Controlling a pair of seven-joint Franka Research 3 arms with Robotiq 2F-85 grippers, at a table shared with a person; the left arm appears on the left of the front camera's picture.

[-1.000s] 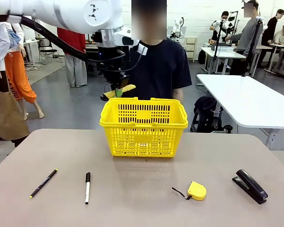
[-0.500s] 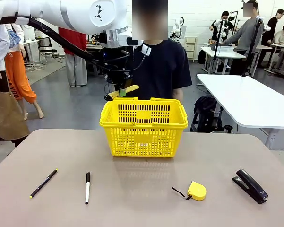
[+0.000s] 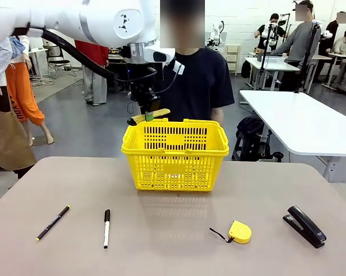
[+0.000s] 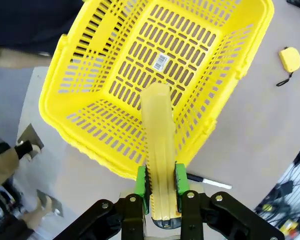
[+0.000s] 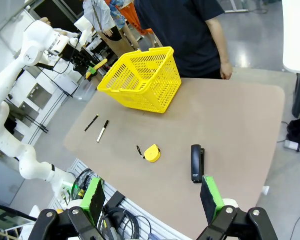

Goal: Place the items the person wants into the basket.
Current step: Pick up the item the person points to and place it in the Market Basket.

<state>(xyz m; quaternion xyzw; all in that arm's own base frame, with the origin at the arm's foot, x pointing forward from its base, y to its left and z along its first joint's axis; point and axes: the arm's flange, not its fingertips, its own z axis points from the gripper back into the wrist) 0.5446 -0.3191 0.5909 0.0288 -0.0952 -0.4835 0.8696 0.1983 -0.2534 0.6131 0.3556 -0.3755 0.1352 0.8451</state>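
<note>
My left gripper (image 3: 148, 115) is shut on the yellow-and-black utility knife (image 3: 147, 116), holding it in the air just over the back-left rim of the yellow basket (image 3: 175, 167). In the left wrist view the knife (image 4: 159, 135) sticks out between the green pads (image 4: 141, 180) above the basket (image 4: 214, 90), whose floor is bare. The thin black pen (image 3: 53, 222) lies at the front left of the table and the black stapler (image 3: 304, 226) at the front right. The person (image 3: 193, 80) stands behind the basket. My right gripper (image 5: 152, 200) hangs open high above the table's near right, short of the stapler (image 5: 196, 162).
A white marker with a black cap (image 3: 106, 227) lies next to the pen. A small yellow tape measure (image 3: 239, 232) sits right of centre near the front. A white table (image 3: 305, 121) stands off to the right behind.
My left gripper has carried the knife a little to the right, closer over the basket's back-left rim. Everything on the table stays where it was.
</note>
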